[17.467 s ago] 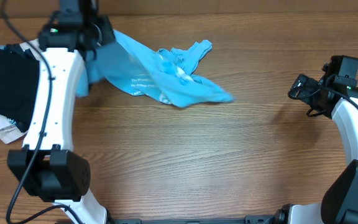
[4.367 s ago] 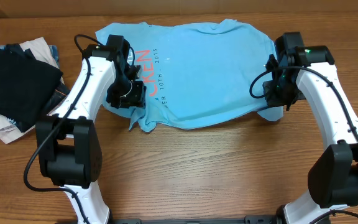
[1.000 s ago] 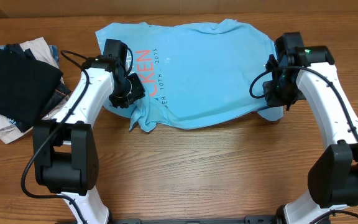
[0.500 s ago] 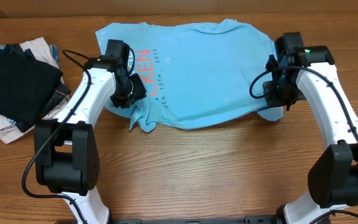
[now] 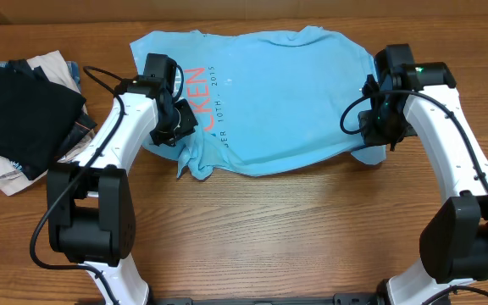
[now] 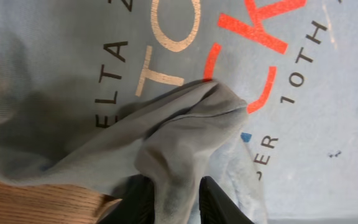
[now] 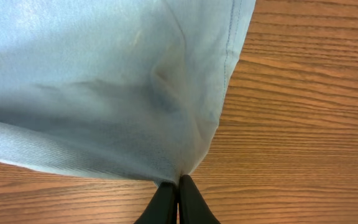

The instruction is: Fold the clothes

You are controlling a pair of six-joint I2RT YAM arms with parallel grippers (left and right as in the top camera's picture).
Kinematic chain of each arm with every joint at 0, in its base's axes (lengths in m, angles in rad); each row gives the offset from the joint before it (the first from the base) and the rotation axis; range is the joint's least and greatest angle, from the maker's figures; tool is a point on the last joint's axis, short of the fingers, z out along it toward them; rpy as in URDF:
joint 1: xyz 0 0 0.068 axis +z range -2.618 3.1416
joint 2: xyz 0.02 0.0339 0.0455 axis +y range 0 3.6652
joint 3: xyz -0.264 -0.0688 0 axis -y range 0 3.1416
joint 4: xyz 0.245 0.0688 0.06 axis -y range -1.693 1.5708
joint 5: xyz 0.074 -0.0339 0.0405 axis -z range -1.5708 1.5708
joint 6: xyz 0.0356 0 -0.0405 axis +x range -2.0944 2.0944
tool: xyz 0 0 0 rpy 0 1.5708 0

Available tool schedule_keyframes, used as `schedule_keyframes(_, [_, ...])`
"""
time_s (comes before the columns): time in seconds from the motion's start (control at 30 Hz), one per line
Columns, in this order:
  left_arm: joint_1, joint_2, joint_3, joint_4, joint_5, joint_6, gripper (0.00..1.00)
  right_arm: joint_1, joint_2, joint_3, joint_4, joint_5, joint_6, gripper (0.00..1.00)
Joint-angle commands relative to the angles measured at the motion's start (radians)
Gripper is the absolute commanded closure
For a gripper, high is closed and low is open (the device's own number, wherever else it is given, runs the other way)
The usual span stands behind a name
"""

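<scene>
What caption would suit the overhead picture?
The left gripper closes on one side and the right gripper pinches the other side of a sky-blue T-shirt spread on a wooden table.

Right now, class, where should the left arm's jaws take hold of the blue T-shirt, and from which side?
Likely the raised ridge beside the lettering, near the T-shirt's left edge, from above: it stands proud of the flat fabric, so the left gripper can close across it.

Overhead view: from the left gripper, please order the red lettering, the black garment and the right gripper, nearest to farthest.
From the left gripper:
1. Red lettering, just beside it on the blue shirt.
2. Black garment, off the shirt on the left side.
3. Right gripper, at the shirt's opposite edge.
</scene>
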Motion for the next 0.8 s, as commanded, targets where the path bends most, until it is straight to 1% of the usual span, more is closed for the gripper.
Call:
schedule_keyframes(0.0, [-0.008,0.005,-0.018,0.005,-0.025,-0.006,0.74,-0.005,-0.005,-0.002,0.003,0.000,0.005,0.96])
schedule_keyframes(0.13, [-0.010,0.010,-0.035,0.017,-0.023,-0.009,0.78,-0.005,-0.005,-0.002,0.001,0.000,0.004,0.96])
schedule_keyframes(0.17, [-0.011,0.011,-0.039,0.020,-0.022,-0.009,0.80,-0.005,-0.005,-0.002,0.000,0.000,0.004,0.96])
schedule_keyframes(0.23, [-0.016,0.017,-0.049,0.030,-0.023,-0.009,0.88,-0.005,-0.005,-0.002,0.000,0.000,0.004,0.96])
schedule_keyframes(0.27, [-0.016,0.017,-0.055,0.040,-0.023,-0.009,0.95,-0.005,-0.005,-0.002,0.000,0.000,0.004,0.96])
schedule_keyframes(0.43, [-0.012,0.014,-0.054,0.077,-0.030,0.011,0.96,-0.005,-0.005,-0.002,0.000,0.000,0.004,0.96])
schedule_keyframes(0.5, [-0.011,0.013,-0.034,0.071,-0.034,0.045,0.96,-0.005,-0.005,-0.002,0.000,0.000,0.005,0.96])
schedule_keyframes(0.63, [-0.011,-0.021,0.040,-0.027,-0.091,0.082,0.96,-0.005,-0.005,-0.002,0.026,0.001,0.004,0.96])
schedule_keyframes(0.77, [-0.006,-0.063,0.069,-0.123,-0.225,0.082,0.96,-0.005,-0.005,-0.002,0.061,0.000,0.004,0.96])
